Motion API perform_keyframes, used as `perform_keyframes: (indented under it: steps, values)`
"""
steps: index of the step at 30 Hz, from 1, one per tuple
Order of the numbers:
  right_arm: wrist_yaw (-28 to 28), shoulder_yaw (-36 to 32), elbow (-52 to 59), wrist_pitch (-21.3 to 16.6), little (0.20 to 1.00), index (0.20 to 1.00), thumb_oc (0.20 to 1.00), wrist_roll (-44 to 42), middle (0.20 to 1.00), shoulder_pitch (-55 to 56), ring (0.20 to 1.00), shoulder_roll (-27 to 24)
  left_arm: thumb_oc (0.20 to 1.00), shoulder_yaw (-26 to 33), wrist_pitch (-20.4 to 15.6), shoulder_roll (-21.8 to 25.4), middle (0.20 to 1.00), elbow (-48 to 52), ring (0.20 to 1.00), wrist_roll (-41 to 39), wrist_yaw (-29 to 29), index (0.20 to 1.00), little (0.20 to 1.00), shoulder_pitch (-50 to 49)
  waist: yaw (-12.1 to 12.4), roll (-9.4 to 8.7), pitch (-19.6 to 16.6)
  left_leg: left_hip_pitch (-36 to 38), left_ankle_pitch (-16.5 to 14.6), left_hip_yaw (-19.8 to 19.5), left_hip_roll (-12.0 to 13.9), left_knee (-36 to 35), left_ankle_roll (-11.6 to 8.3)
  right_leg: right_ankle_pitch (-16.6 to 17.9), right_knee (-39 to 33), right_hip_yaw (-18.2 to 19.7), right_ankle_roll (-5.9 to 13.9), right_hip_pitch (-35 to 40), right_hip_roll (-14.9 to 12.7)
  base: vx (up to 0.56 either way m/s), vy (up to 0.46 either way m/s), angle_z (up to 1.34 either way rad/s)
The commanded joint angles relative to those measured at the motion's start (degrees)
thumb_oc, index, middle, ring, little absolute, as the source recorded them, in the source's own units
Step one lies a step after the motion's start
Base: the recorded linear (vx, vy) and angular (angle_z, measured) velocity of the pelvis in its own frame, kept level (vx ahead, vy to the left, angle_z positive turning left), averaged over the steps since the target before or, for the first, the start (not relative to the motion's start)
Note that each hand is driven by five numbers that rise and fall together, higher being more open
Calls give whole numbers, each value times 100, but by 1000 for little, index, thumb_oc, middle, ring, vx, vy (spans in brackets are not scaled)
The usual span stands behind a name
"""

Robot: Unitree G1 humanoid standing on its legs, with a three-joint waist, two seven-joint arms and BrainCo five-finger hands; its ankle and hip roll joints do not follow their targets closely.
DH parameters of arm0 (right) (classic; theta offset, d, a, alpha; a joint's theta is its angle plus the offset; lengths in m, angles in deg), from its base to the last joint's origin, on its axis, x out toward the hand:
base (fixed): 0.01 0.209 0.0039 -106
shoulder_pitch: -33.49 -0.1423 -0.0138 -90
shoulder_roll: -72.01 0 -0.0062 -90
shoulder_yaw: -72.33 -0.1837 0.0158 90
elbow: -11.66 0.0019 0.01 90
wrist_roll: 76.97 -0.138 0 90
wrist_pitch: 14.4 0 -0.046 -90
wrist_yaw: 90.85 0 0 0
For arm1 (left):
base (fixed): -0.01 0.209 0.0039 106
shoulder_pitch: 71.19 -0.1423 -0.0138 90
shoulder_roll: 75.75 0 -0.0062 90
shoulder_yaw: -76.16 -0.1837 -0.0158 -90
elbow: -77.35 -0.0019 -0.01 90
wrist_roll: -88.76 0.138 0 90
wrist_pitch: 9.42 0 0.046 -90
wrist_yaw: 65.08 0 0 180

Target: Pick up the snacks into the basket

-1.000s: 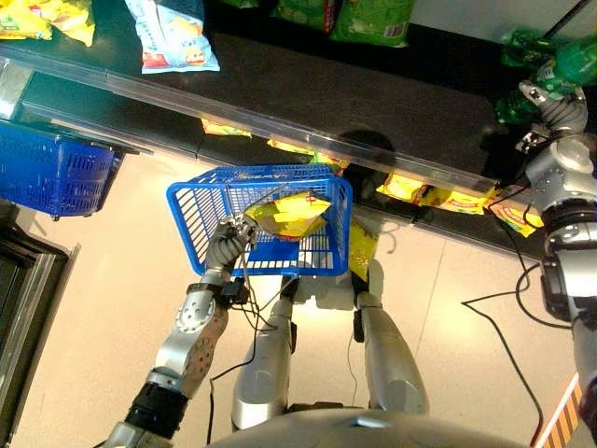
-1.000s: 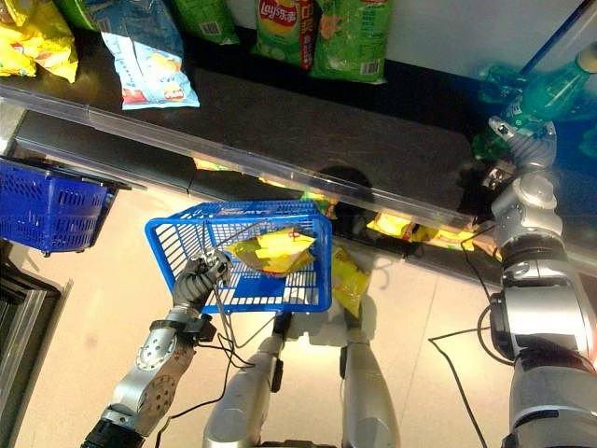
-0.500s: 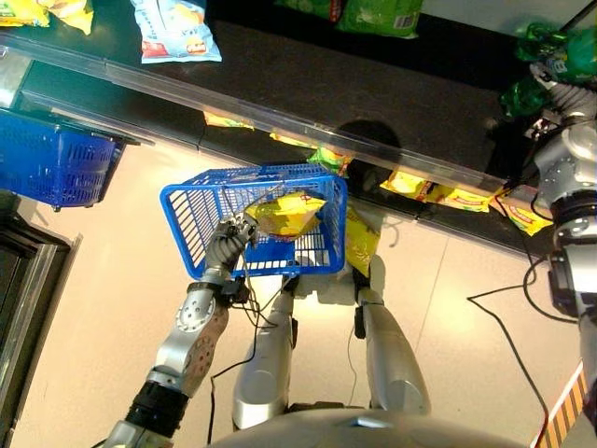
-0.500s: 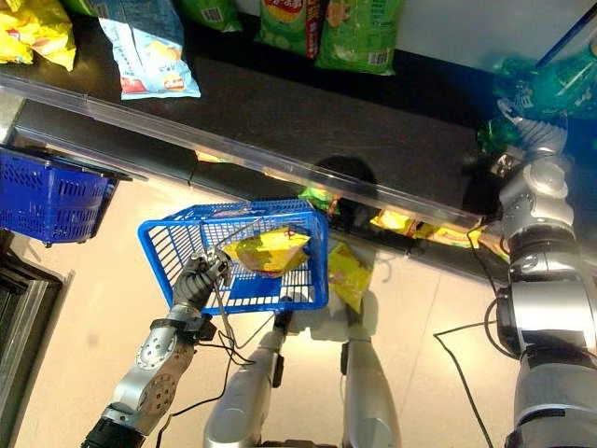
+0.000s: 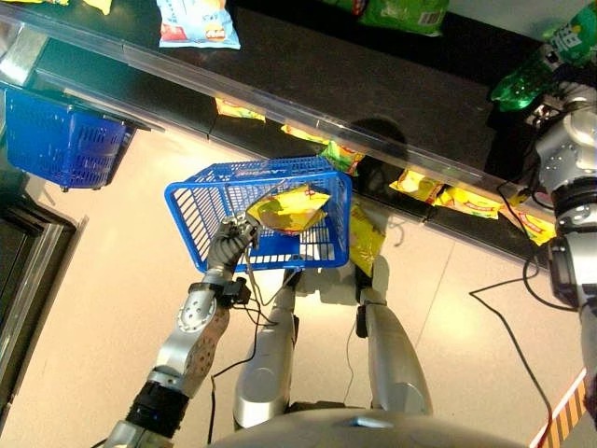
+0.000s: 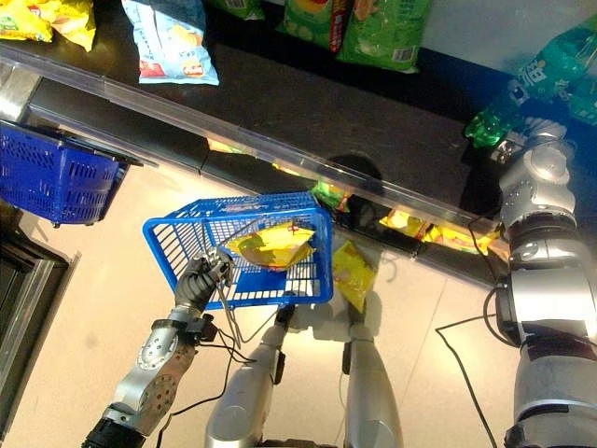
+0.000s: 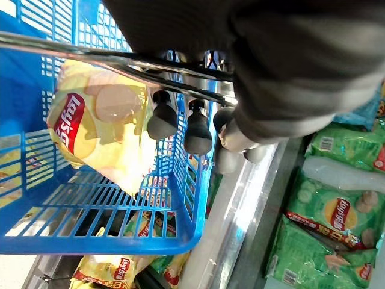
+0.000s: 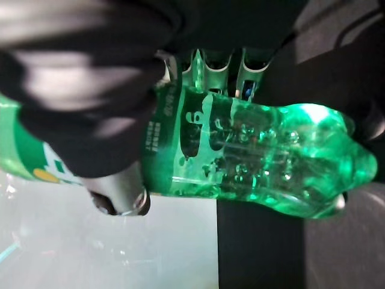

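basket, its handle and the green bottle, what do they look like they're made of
The blue basket looks like moulded plastic: an open grid of uniform blue bars. Its handle, gripped by the left hand, seems to be thin bare metal wire, grey and shiny. The green bottle in the right hand looks like clear tinted plastic: light glows through it and bubbles show inside.

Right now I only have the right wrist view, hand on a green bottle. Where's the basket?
Observer: Left hand holds the basket by its wire handle, in front of the shelf.
Operator: Anything in it?
Observer: One yellow chip bag.
Operator: Other snacks up there?
Observer: Green chip bags at the shelf's back, to the left of your bottle.
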Motion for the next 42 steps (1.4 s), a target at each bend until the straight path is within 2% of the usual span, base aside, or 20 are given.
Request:
perform_keyframes:
  steps: [1, 7, 9, 11, 12, 13, 14, 16, 18, 20, 22, 25, 28, 32, 33, 37, 40, 42]
  values:
    - [-125, 420, 389, -511, 200, 200, 200, 2, 200, -319, 200, -148, 200, -5, -713, 237, 200, 1317, 200, -174, 113, 200, 200, 48, 60, -84, -387, 158, -493, 144, -225, 48, 115, -177, -195, 31, 490, 42, -182, -12, 3, 5]
    - [-205, 283, 671, -631, 200, 200, 200, -39, 200, -183, 200, -126, 200, -3, -730, 207, 200, 1270, 200, -181, 94, 200, 200, 89, 61, -49, -385, 128, -490, 123, -231, 59, 121, -175, -189, 17, 497, 5, -197, -4, 1, 2]
    - [-297, 248, 1519, -837, 200, 200, 200, 138, 200, 166, 200, -51, 200, 115, -758, 129, 200, 1224, 200, -133, 30, 200, 200, 176, 5, -76, -362, 118, -478, 135, -235, 92, 125, -172, -194, 54, 499, 14, -188, 0, 0, 0]
    - [-338, 214, 1589, -821, 200, 200, 200, 171, 200, 228, 200, -36, 200, 109, -758, 135, 200, 1222, 200, -129, 30, 200, 200, 168, 8, -82, -365, 126, -479, 133, -236, 92, 125, -172, -196, 53, 500, 25, -189, 0, 0, 0]
    - [-499, -29, 2731, -1048, 200, 200, 200, 353, 200, 871, 200, 112, 200, 234, -758, 50, 200, 1169, 200, -70, -30, 200, 200, 223, -58, -102, -357, 164, -486, 128, -238, 105, 133, -188, -202, 58, 489, 72, -181, 0, 0, 0]
    - [-529, -180, 3320, -1165, 200, 200, 200, 550, 200, 1240, 200, 215, 200, 334, -764, -4, 200, 1143, 200, -50, -63, 200, 200, 274, -94, -95, -357, 175, -492, 125, -238, 111, 140, -196, -202, 61, 487, 89, -183, 15, -14, 3]
    - [-575, -239, 3426, -1135, 200, 200, 200, 602, 200, 1344, 200, 245, 200, 319, -762, 15, 200, 1142, 200, -47, -63, 200, 200, 261, -85, -108, -369, 182, -494, 118, -239, 113, 140, -199, -202, 53, 487, 100, -186, 33, -10, 11]
    - [-599, -1069, 5542, -1449, 200, 200, 200, 1374, 200, 3097, 200, 936, 200, 588, -811, -163, 200, 922, 200, -18, -162, 200, 200, 393, -190, -179, -490, 265, -565, 91, -245, 176, 168, -249, -224, 35, 471, 278, -220, 46, -8, 6]
    - [-529, -1188, 5968, -1436, 200, 200, 200, 1498, 200, 3497, 200, 1136, 200, 639, -821, -173, 200, 902, 200, -34, -174, 200, 200, 421, -199, -208, -543, 291, -587, 89, -246, 190, 176, -256, -238, 30, 470, 332, -228, 27, 7, 14]
    - [-193, -1195, 6776, -1343, 200, 200, 200, 1733, 200, 4270, 200, 1454, 200, 731, -799, -200, 200, 907, 200, -17, -188, 200, 200, 449, -259, -283, -649, 399, -632, 106, -239, 203, 201, -245, -277, 29, 476, 459, -239, 43, 18, 10]
    - [119, -1217, 7015, -1251, 200, 200, 200, 1791, 200, 4748, 200, 1592, 200, 770, -768, -245, 200, 948, 200, 1, -134, 200, 200, 467, -314, -347, -746, 483, -668, 128, -227, 200, 218, -221, -365, 40, 488, 592, -268, 44, 17, -1]
    - [514, -990, 7258, -1107, 200, 200, 200, 2115, 200, 5352, 200, 1713, 200, 785, -767, -302, 200, 957, 200, 32, -52, 200, 200, 572, -417, -396, -867, 588, -699, 183, -211, 200, 226, -207, -454, 54, 510, 717, -295, 29, 45, -6]
    - [858, -561, 7086, -965, 200, 200, 200, 2060, 200, 5797, 200, 1907, 200, 741, -827, -297, 200, 966, 200, 78, -89, 200, 200, 814, -488, -431, -919, 620, -724, 239, -210, 215, 246, -154, -517, 90, 530, 743, -315, -8, 57, -13]
    - [1180, 202, 6742, -771, 200, 200, 200, 2685, 200, 6016, 200, 1771, 200, 570, -900, -289, 200, 956, 200, 171, -171, 200, 200, 1363, -563, -445, -821, 466, -699, 285, -231, 309, 245, -105, -450, 128, 547, 560, -327, -57, 50, -10]
    - [1226, 636, 6412, -689, 200, 200, 200, 3086, 200, 5873, 200, 1722, 200, 410, -910, -321, 200, 912, 200, 210, -238, 200, 200, 1691, -566, -425, -718, 359, -667, 300, -229, 328, 237, -81, -429, 135, 554, 460, -329, -71, 40, -11]
    - [1130, 1218, 6025, -682, 200, 200, 200, 3682, 200, 5453, 200, 1662, 200, 178, -950, -409, 200, 857, 200, 263, -326, 200, 200, 2061, -543, -397, -580, 215, -644, 307, -249, 379, 235, -74, -383, 113, 548, 328, -331, -58, 15, 2]
    - [981, 2042, 5208, -672, 200, 200, 200, 4041, 200, 4558, 200, 1925, 200, -363, -988, -719, 200, 731, 200, 269, -425, 200, 200, 2524, -451, -307, -288, -20, -595, 275, -320, 488, 230, -61, -273, 70, 533, 105, -345, -77, 12, 3]
    - [810, 2289, 4769, -666, 200, 200, 200, 4158, 200, 4126, 200, 2156, 200, -553, -1009, -847, 200, 696, 200, 224, -472, 200, 200, 2702, -401, -254, -186, -109, -578, 271, -342, 518, 235, -54, -208, 72, 531, -6, -345, -67, 18, 6]
